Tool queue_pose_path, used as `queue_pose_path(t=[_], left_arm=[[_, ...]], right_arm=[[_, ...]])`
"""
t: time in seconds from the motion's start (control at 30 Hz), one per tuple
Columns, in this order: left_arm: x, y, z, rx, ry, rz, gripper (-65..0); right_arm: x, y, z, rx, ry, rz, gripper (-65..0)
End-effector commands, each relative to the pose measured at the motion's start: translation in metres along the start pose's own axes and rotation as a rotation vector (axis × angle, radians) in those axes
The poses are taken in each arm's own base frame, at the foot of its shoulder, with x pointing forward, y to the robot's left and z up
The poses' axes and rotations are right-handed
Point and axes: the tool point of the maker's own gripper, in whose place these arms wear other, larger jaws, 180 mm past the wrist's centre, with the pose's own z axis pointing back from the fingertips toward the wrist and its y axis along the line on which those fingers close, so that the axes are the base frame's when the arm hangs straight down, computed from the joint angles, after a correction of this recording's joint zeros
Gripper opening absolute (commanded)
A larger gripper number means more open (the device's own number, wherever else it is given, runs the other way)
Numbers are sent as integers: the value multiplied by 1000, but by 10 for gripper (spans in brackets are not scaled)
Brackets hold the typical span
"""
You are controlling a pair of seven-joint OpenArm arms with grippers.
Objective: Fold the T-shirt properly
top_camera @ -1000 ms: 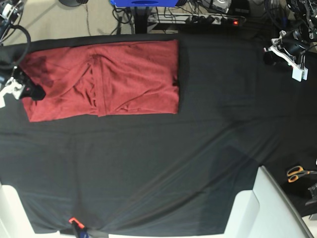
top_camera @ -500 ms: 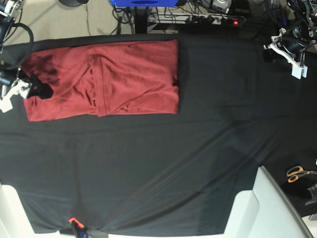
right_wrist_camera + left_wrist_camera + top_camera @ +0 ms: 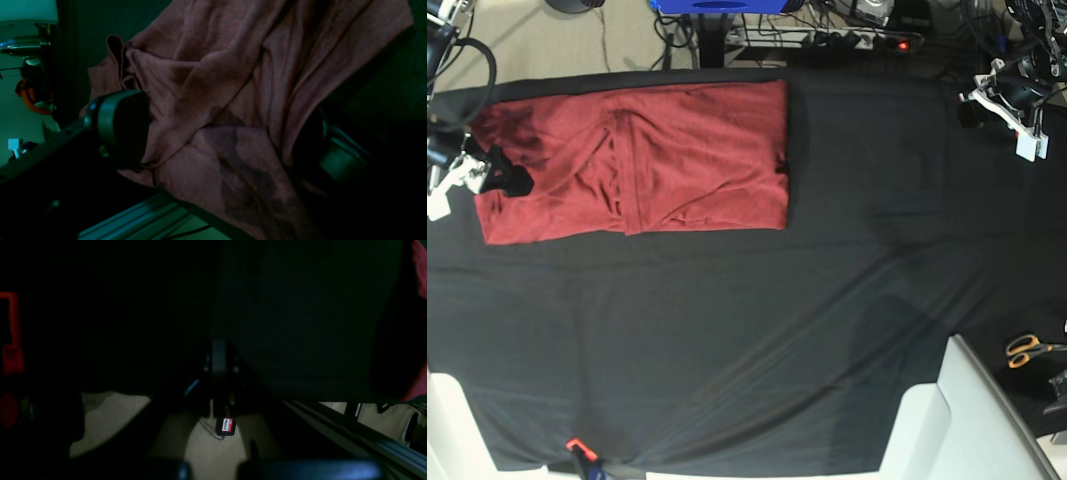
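While the black cloth [image 3: 757, 340] is covering nearly the whole table in the base view, the red shirt [image 3: 657, 160] is lying on it toward ten o'clock, right beside the bare stretch of cloth that is filling the centre and the six o'clock side. The shirt is lying folded into a wide rectangle, with a sleeve or flap lying doubled over its middle and creases running from twelve toward six o'clock. Its right-hand edge is sitting straight; its left-hand edge is looking more rumpled.

At nine o'clock the right gripper [image 3: 499, 177] is standing over the shirt's left-hand edge with its jaws spread wide. In the right wrist view, the shirt [image 3: 240, 100] is filling the frame between the two fingers [image 3: 123, 126], and no fabric is being pinched; whether the fingertips are touching the fabric cannot be told.

At two o'clock the left gripper [image 3: 1004, 108] is hanging near the far corner of the cloth, well apart from the shirt, with its jaws clenched and holding nothing. The left wrist view is coming through dim but is still showing the black cloth, the table's edge and the lit floor beyond.

At four o'clock a pair of orange-handled scissors [image 3: 1027, 350] is lying just beyond a white panel [image 3: 967, 420].
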Motion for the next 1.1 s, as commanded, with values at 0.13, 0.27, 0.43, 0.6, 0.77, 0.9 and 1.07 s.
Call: queue_pose_path(t=[0.13, 0.27, 0.43, 0.6, 0.77, 0.9, 1.07], left_arm=[[10, 3, 6, 4, -27, -18, -650], [10, 3, 6, 4, -27, -18, -650], [10, 3, 6, 4, -27, -18, -650], [12, 2, 5, 2, -31, -19, -650], [12, 1, 5, -2, -32, -19, -650], [11, 1, 5, 0, -30, -18, -650], [9, 2, 6, 2, -28, -16, -650]], right_arm=[[23, -13, 20, -144, -36, 116, -53], [64, -5, 53, -179, -250, 193, -53], [86, -4, 86, -259, -386, 162, -53], [68, 66, 72, -269, -258, 536, -192], [36, 91, 33, -324, -92, 754, -650], [32, 90, 8, -388, -41, 791, -633], [27, 83, -20, -412, 33, 793, -650]])
